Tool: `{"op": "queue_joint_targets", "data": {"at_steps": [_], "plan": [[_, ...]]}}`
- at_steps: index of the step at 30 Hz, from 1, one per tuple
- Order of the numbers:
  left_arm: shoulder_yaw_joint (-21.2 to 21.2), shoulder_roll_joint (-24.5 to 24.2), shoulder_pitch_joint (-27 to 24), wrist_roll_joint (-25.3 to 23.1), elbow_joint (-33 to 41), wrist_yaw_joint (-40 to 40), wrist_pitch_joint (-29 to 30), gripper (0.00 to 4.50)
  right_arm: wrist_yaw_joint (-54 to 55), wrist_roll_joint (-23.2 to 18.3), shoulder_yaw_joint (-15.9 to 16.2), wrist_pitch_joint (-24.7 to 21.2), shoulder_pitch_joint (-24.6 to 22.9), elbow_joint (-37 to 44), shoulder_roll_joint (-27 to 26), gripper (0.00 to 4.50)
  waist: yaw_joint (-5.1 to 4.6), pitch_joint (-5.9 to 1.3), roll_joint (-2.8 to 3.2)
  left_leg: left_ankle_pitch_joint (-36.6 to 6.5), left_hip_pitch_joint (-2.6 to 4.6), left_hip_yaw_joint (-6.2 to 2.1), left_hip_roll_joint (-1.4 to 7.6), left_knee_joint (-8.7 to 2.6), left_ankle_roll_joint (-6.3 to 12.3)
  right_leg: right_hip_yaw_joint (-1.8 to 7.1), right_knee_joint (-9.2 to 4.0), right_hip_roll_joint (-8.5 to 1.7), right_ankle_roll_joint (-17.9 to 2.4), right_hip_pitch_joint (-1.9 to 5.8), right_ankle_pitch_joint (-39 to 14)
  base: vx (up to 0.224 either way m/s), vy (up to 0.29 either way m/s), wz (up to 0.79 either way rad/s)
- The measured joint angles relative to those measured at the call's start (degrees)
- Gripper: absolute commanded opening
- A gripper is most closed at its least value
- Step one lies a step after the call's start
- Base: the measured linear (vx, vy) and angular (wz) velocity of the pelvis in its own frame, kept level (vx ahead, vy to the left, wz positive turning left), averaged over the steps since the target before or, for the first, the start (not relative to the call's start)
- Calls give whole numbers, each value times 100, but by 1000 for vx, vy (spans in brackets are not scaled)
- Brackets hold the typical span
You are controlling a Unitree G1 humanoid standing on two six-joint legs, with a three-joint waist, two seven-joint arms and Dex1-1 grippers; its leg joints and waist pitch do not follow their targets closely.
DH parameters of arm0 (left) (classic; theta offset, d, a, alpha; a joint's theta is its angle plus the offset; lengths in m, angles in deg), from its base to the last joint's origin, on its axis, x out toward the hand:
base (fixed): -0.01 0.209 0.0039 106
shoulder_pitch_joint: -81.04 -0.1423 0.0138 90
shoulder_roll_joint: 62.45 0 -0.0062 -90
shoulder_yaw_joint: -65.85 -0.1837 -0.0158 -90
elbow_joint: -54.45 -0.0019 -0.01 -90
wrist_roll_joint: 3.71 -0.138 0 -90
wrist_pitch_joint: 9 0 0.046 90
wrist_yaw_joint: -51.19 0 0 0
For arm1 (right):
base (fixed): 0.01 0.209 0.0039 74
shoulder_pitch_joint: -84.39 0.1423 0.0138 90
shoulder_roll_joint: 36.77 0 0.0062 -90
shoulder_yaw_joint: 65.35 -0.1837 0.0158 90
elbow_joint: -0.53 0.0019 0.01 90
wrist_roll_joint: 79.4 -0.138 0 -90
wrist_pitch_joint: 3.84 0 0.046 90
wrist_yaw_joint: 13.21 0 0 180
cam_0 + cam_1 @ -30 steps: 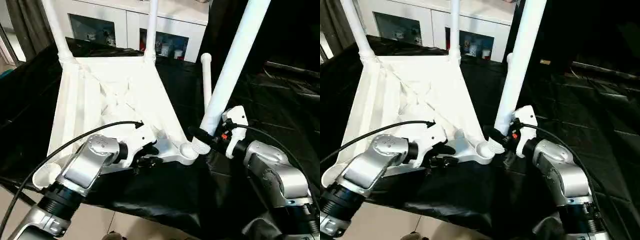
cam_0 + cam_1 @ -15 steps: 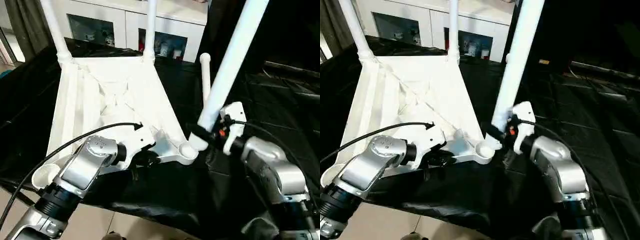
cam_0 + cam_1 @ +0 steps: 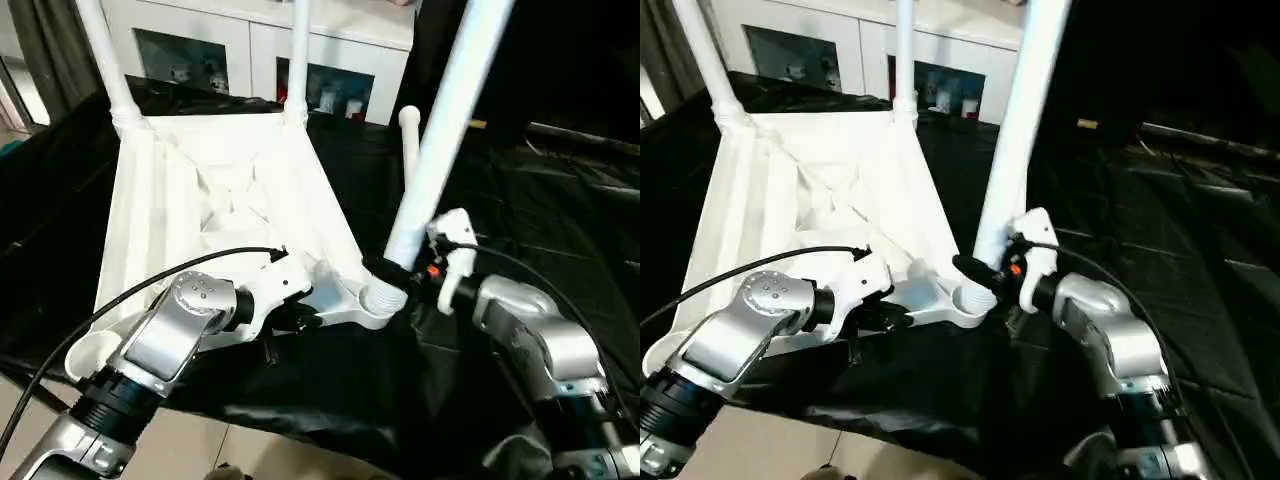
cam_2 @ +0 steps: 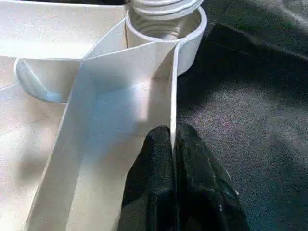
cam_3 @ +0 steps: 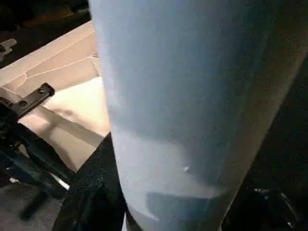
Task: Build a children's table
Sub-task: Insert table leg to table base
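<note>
The white tabletop (image 3: 220, 190) lies underside up on black cloth. Two legs (image 3: 105, 60) (image 3: 298, 60) stand in its far corner sockets. My left gripper (image 4: 173, 144) is shut on a thin rib of the tabletop beside the near right corner socket (image 3: 375, 300). My right gripper (image 3: 392, 272) is shut on the lower part of a third leg (image 3: 440, 130), which leans slightly right. Its threaded end (image 4: 163, 6) sits at the mouth of that socket. Another leg (image 3: 411, 160) lies on the cloth behind it.
A white glass-door cabinet (image 3: 250, 50) stands behind the work. The near left socket (image 3: 90, 350) hangs close to the cloth's front edge, with bare floor (image 3: 200, 450) below. Black cloth (image 3: 540, 190) stretches out to the right.
My left gripper has closed on the tabletop's rib. My right gripper has swung the leg left and more upright, bringing its threaded end from beside the socket onto it.
</note>
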Motion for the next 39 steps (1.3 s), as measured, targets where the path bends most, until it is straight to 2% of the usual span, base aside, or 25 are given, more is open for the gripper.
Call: {"op": "queue_joint_targets", "data": {"at_steps": [6, 15, 20, 26, 33, 39], "plan": [[-7, 32, 28, -2, -80, -20, -32, 0, -76, 0, 70, -80, 174, -243, -71, 191, -1, -16, -24, 0, 11, 0, 0, 0, 0, 0, 0, 0, 3, 10, -2, 0, 0, 0], [-60, 27, 120, -6, -267, -170, -170, 0, -457, -1, 268, -383, 301, -300, 185, 191, 26, -20, -24, 0, 28, -1, 0, -2, 0, -1, -1, -1, 8, 27, -6, 0, 0, 0], [-76, 43, 189, -6, -410, -222, -256, 0, -432, -1, 249, -347, 311, -362, 147, 191, 28, -20, -24, 0, 37, -1, 0, -2, -1, -1, -2, -2, 39, 36, -24, 0, 0, 0], [-77, 70, 197, -13, -485, -234, -400, 0, -418, -15, 149, -54, 146, -397, 68, 191, 29, -20, -24, 0, 37, -3, 0, -7, -1, -1, 1, -2, 40, 37, -24, 0, 0, 0], [-71, 82, 200, -56, -563, -240, -530, 0, -251, -273, -322, 523, -122, -786, -362, 191, 24, -22, -22, 0, 40, -5, -1, -8, -1, -2, -2, -3, 40, 44, -24, 0, 0, 0], [-69, 116, 237, -65, -710, -209, -646, 0, -158, -439, -573, 1005, -289, -1040, -656, 191, 21, -26, -14, 0, 42, -10, -1, -10, -2, -5, -7, -4, 41, 48, -25, 0, 0, 0]]}}
